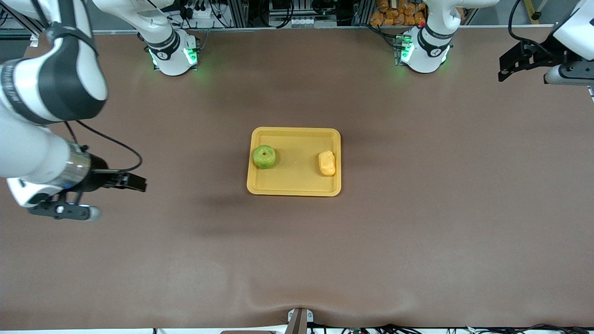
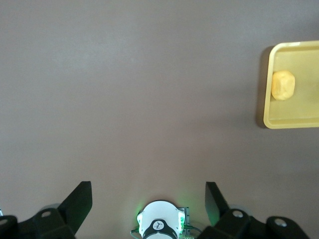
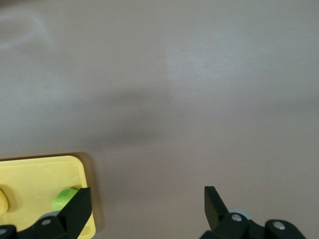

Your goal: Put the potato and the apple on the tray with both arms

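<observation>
Both pieces rest on the shallow yellow-orange plastic tray [image 1: 294, 185]; I only need to hold clear.

The round green apple [image 1: 264, 157] sits toward my right arm's end, the lumpy yellow potato [image 1: 326, 163] toward my left's. My right gripper [image 1: 134, 182] and left gripper [image 1: 509, 63] hover over bare brown table [image 1: 417, 232], jaws spread, empty; best to wait well apart from the tray.

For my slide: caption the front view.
Apple and potato on tray; both hands, left and right, open, empty.

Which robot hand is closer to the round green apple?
The right tool, over bare table at the right arm's end. The left tool hangs much farther away, past the yellow tray holding the apple.
</observation>
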`<state>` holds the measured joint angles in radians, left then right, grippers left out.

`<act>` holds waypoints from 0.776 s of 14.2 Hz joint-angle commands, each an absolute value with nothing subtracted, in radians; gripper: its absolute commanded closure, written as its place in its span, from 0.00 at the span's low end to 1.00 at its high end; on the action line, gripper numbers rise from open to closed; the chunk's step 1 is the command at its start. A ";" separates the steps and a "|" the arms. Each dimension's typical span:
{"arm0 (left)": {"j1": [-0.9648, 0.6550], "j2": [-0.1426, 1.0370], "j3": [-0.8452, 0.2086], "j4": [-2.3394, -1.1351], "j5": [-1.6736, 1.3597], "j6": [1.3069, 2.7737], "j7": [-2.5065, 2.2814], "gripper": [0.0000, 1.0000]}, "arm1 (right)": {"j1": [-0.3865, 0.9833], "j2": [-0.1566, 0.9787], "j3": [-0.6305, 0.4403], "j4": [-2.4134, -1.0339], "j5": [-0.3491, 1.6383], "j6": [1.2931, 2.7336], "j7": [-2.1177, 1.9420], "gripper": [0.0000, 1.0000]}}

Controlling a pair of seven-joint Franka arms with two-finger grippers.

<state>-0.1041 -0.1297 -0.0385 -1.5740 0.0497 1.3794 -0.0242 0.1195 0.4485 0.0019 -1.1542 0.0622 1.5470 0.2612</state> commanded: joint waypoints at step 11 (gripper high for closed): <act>-0.077 -0.196 -0.071 -1.628 0.029 1.376 -0.057 0.00 | -0.054 0.312 0.017 -1.166 0.058 1.425 -0.061 0.00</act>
